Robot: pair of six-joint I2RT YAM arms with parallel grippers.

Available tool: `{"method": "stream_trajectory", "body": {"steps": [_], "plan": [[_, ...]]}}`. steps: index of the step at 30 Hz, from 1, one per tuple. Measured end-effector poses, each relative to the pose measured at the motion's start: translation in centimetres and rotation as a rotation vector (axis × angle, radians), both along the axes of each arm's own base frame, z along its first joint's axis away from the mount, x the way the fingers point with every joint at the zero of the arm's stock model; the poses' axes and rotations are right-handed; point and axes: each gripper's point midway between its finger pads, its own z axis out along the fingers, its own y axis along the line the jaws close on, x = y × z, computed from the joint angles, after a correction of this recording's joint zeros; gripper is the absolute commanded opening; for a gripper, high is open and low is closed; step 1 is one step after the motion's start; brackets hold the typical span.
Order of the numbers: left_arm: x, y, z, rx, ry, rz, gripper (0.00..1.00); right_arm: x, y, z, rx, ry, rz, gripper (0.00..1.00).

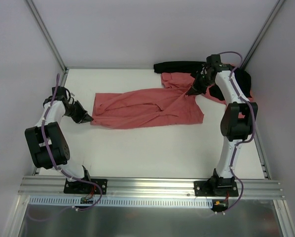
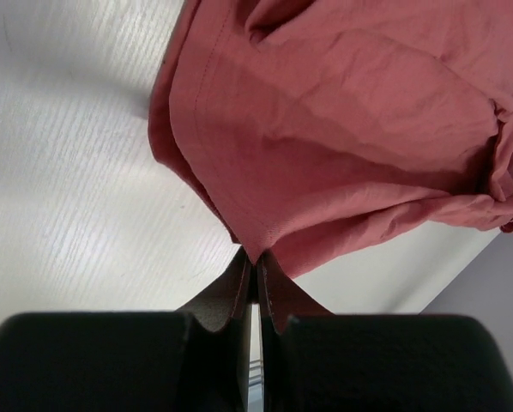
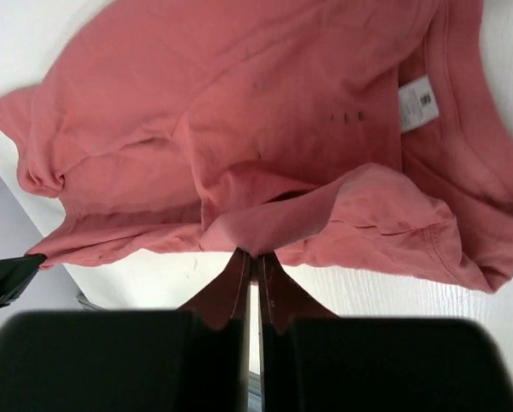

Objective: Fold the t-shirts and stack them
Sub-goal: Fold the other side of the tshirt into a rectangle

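Salmon-red t-shirt (image 1: 147, 108) is lying stretched across the middle of the worktop (image 1: 152, 158), rumpled and partly doubled over lengthwise. Left claw (image 2: 255, 262) is clenching on the shirt's left end, pinching a hemmed corner right at the tips. Right claw (image 3: 255, 256) is clenching too, gripping a small raised fold of the same salmon cloth at the shirt's right end, toward the back of the worktop. More salmon cloth (image 1: 173, 80) is showing just beside the right claw, next to a black cloth (image 1: 179, 65) along the back edge. Can't tell if it's the same shirt or another one. Neck label (image 3: 419, 101) is showing in the right wrist view, inside a collar lying flat near the pinched fold.

Handling, my read: the cloth is looking thin, soft and light, with no stiffness, wrinkling wherever it isn't being pulled. It's likely going to drape and bunch rather than hold a crease by itself. It's not looking fragile, but a shallow pinch on one layer is risking a slip-out under tension. Best holds are looking like the hemmed edges and corners: bottom hem corners, shoulder seams, sleeve hems, where the doubled stitching gives the tips something to bite. Right claw is seeming to hold a mid-panel fold rather than an edge, so pulling from there is probably dragging extra layers along.
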Motion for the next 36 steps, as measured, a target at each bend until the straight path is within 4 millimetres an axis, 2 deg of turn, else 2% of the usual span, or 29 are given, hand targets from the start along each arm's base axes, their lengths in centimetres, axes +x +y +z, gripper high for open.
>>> {"method": "stream_trajectory", "body": {"steps": [4,8,9,10,11,12,17,22,25,32,36], "plan": [[1.4,0.4,0.2,-0.006,0.000,0.012,0.00,2.2,-0.4,-1.0,0.018,0.010,-0.017,0.00],[2.9,0.8,0.7,-0.007,-0.014,0.023,0.00,3.8,-0.6,-2.9,0.035,0.038,-0.030,0.00],[3.2,0.8,0.9,-0.007,-0.019,0.029,0.00,4.1,-0.6,-3.5,0.043,0.047,-0.031,0.17],[3.4,0.9,1.1,-0.007,-0.021,0.031,0.00,4.3,-0.4,-3.9,0.054,0.059,-0.037,0.51],[3.5,0.9,1.2,-0.007,-0.024,0.033,0.00,4.5,-0.3,-4.4,0.064,0.069,-0.043,0.92],[3.7,0.9,1.3,-0.007,-0.028,0.034,0.00,4.8,-0.2,-4.9,0.074,0.076,-0.045,0.99],[3.8,0.9,1.4,-0.012,-0.026,0.037,0.00,5.4,0.5,-6.6,0.122,0.094,-0.059,0.99],[4.1,0.9,0.8,-0.021,-0.008,0.037,0.00,5.2,0.9,-6.6,0.150,0.088,-0.054,1.00],[4.5,1.1,0.4,-0.025,0.004,0.039,0.00,4.6,1.0,-5.8,0.158,0.081,-0.044,0.99],[6.9,1.5,-0.6,-0.055,0.027,0.078,0.00,3.0,0.9,-1.9,0.156,0.006,0.004,0.99],[8.6,1.7,-0.6,-0.072,0.019,0.104,0.00,2.0,0.9,-1.2,0.154,0.000,0.024,1.00]]}}
